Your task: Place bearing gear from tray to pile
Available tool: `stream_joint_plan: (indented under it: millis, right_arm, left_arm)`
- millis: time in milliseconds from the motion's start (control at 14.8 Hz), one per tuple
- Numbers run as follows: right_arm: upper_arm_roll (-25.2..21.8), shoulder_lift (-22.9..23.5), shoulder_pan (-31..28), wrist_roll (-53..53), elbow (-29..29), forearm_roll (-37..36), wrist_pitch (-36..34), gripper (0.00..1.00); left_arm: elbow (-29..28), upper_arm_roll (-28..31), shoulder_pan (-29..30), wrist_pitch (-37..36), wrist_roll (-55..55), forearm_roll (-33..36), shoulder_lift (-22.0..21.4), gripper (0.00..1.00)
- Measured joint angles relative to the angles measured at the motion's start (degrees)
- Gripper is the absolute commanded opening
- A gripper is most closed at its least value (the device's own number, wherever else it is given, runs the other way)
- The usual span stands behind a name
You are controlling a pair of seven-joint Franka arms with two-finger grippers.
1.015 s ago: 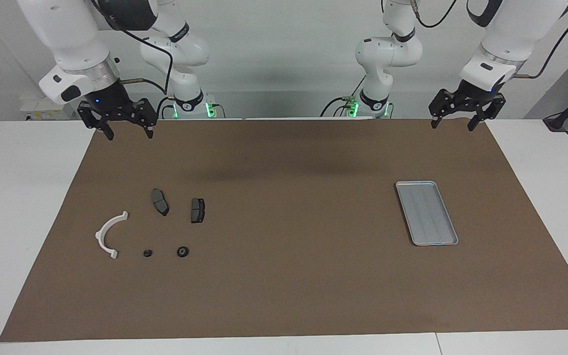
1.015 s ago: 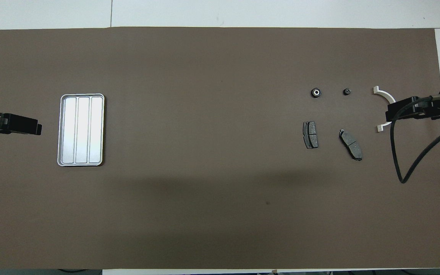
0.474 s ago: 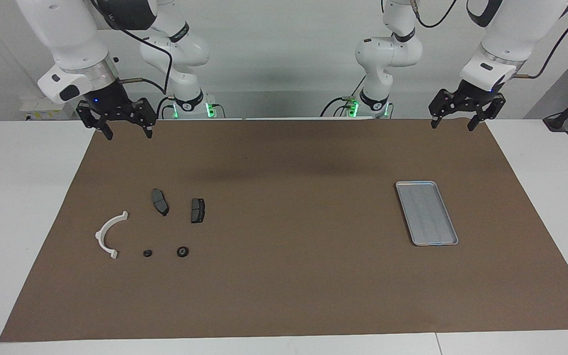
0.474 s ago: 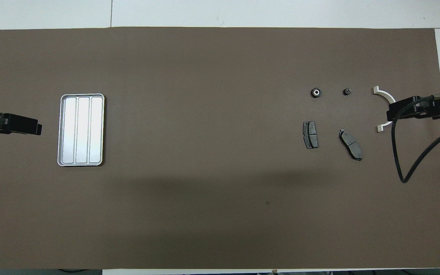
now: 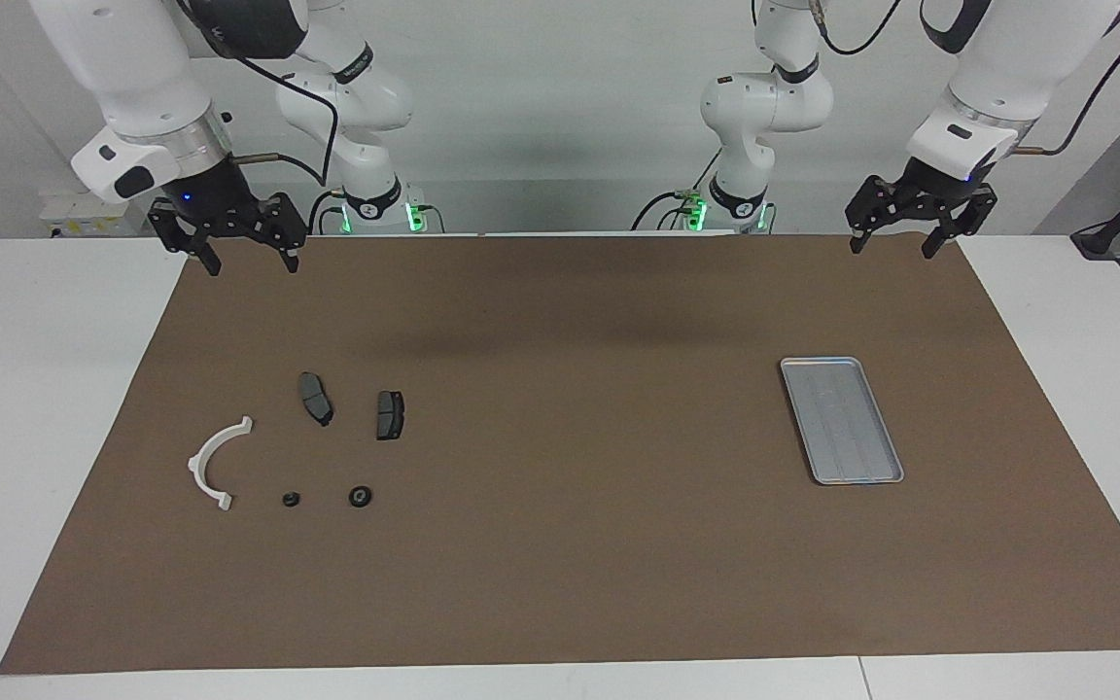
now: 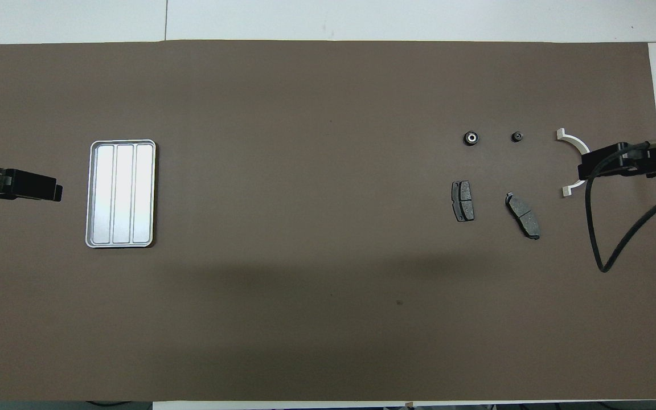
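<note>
Facing view: tray (image 5: pixel 841 419) empty; bearing gear (image 5: pixel 359 496) already in pile (image 5: pixel 297 442) by white bracket (image 5: pixel 215 465). My left tool (image 5: pixel 906 237) and right tool (image 5: pixel 245 253) are raised, both wide. Risk: regrasping would scatter parts.

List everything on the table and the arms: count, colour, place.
tray: one, silver-grey, nothing in it, on the mat toward the left arm's end.
brake pads: two, dark grey, side by side toward the right arm's end.
half-ring bracket: one, white, beside the pads, nearest the right arm's end.
bearing gears: two, small, black, farther from the robots than the pads.
mat: one, brown, covering the white table.
right gripper: black, open, raised over the mat's edge at its own end.
left gripper: black, open, raised over the mat's edge, waiting.
</note>
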Motion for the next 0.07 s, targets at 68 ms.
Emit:
stream_joint_plan:
  millis: [68]
  right_arm:
    - [0.0,0.0,0.0,0.0,0.0,0.0,0.0,1.00]
  left_arm:
    - [0.0,0.0,0.0,0.0,0.0,0.0,0.0,1.00]
